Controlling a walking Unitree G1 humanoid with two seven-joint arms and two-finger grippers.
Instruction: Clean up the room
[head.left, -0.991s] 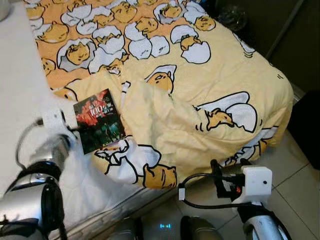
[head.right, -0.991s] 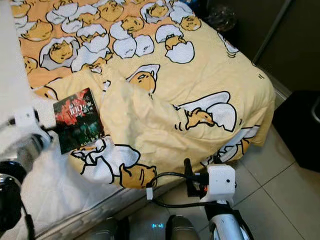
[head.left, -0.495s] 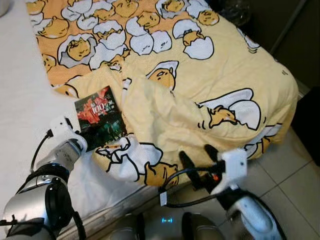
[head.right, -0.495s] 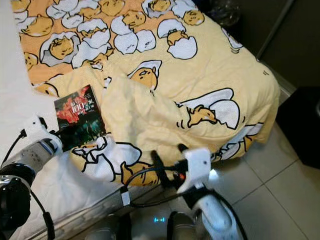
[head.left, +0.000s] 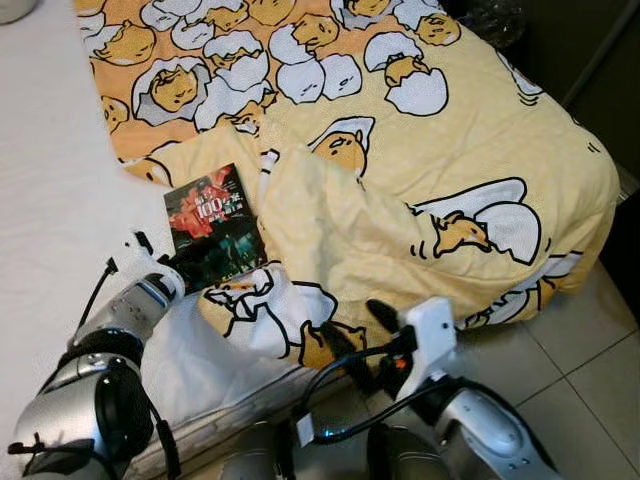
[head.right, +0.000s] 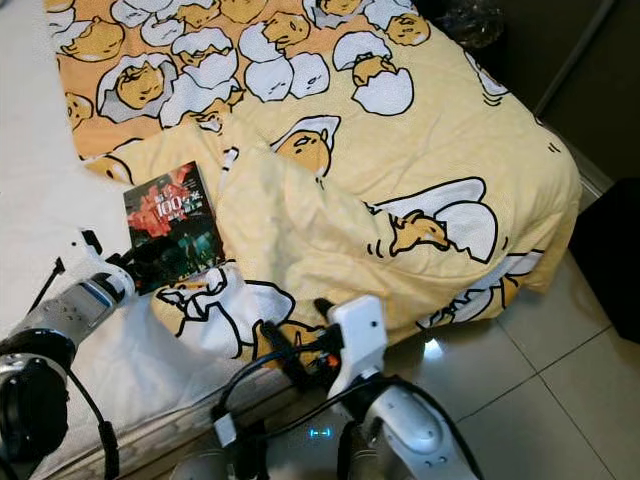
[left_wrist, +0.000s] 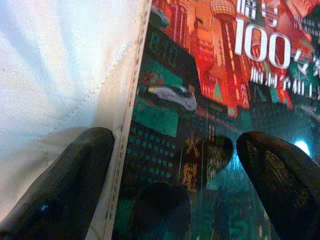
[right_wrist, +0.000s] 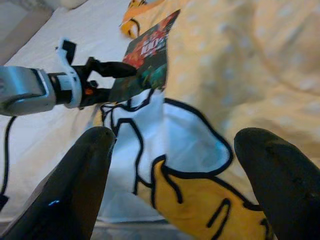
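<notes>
Book (head.left: 214, 228) on white sheet (head.left: 50, 200), left pincer (head.left: 180, 268) straddling its edge

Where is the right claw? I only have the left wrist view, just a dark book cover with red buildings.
Observer: The right claw hovers open at the bed's near edge, by the crumpled yellow quilt with egg cartoons.
Operator: What does the book lie on?
Observer: The dark glossy book lies flat on the white sheet, beside the quilt's fold. The left claw is open at its near corner.
</notes>
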